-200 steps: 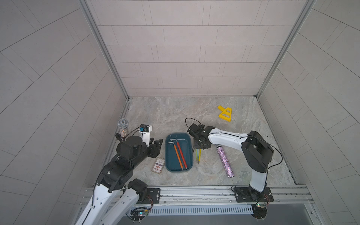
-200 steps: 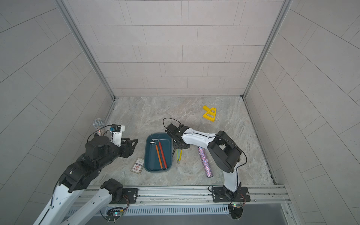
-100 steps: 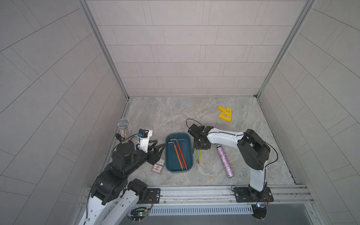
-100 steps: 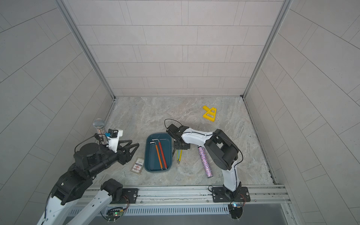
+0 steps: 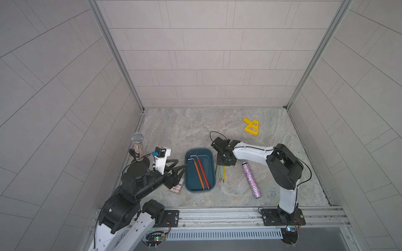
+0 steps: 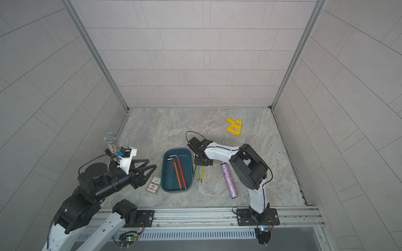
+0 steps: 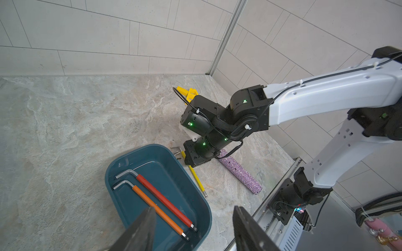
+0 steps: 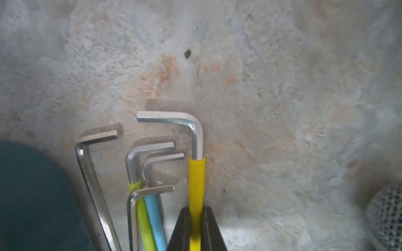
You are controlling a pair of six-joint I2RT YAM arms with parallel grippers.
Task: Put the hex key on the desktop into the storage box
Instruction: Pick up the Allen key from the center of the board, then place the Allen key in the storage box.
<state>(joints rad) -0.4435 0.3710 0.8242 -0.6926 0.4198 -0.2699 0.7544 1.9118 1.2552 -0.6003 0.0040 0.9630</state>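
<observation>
Yellow hex key [image 8: 196,180] lies on bench [image 8: 282,87], just beside storage box [image 5: 209,171], touching none of other keys [image 8: 152,147]. Right jaws pinched shut on its yellow sleeve. Best lift straight up, slowly, without bumping neighbours. Left jaws open, empty.

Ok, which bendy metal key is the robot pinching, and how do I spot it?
Find the dark teal storage box on the marble table. Beside it lies a bunch of hex keys. The right gripper is shut on the yellow-sleeved hex key, farthest from the box; its neighbours are green, blue or bare metal.
</observation>
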